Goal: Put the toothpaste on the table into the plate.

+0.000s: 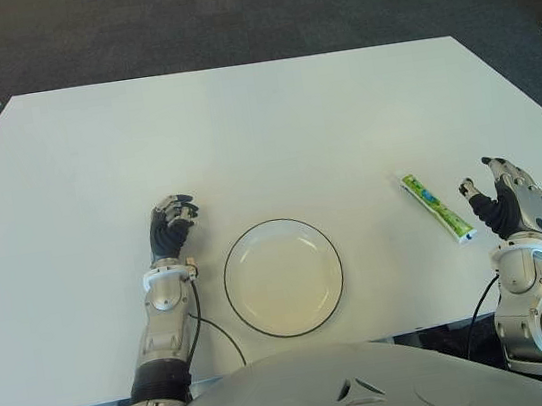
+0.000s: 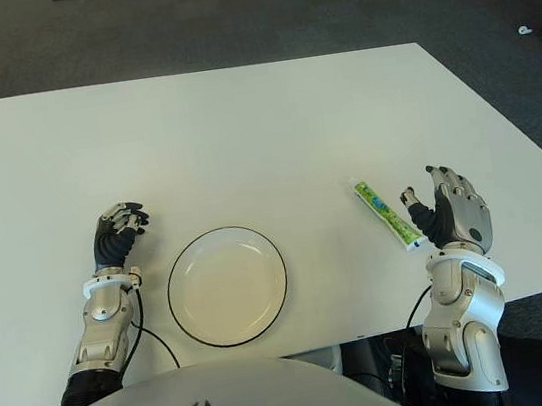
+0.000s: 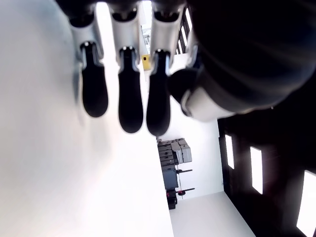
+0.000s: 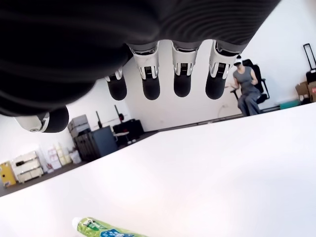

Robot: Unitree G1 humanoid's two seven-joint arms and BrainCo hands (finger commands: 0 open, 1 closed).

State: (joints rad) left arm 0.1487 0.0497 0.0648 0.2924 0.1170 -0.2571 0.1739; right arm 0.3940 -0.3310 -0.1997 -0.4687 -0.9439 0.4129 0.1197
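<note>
Left eye view shows the robot's dark-fingered left hand (image 1: 170, 227) low over the broad white table (image 1: 240, 126), its fingers (image 3: 131, 103) held loosely together and lightly bent, holding nothing; its own wrist view shows three dark fingertips side by side above the bare tabletop, and whether they touch the surface cannot be told. Just to the right of that hand, near the table's front edge, sits a round white plate with a thin black rim (image 1: 283, 277), with nothing in it, apart from the hand. A thin black cable (image 1: 213, 332) runs from the left wrist back toward the robot's body, passing close to the plate's left edge. Farther right, well apart from the plate, a slim green and white toothpaste tube (image 1: 436, 206) lies flat on the table, angled so that its near end points toward the right hand. The silver-and-black right hand (image 1: 509, 200) stands just to the right of that near end, palm turned toward the tube, fingers spread and raised, gripping nothing and not touching the tube. Its wrist view shows four fingertips hanging apart over the white surface, with the tube's end (image 4: 106, 229) below them, and a seated person (image 4: 245, 89) far off in the room behind
</note>
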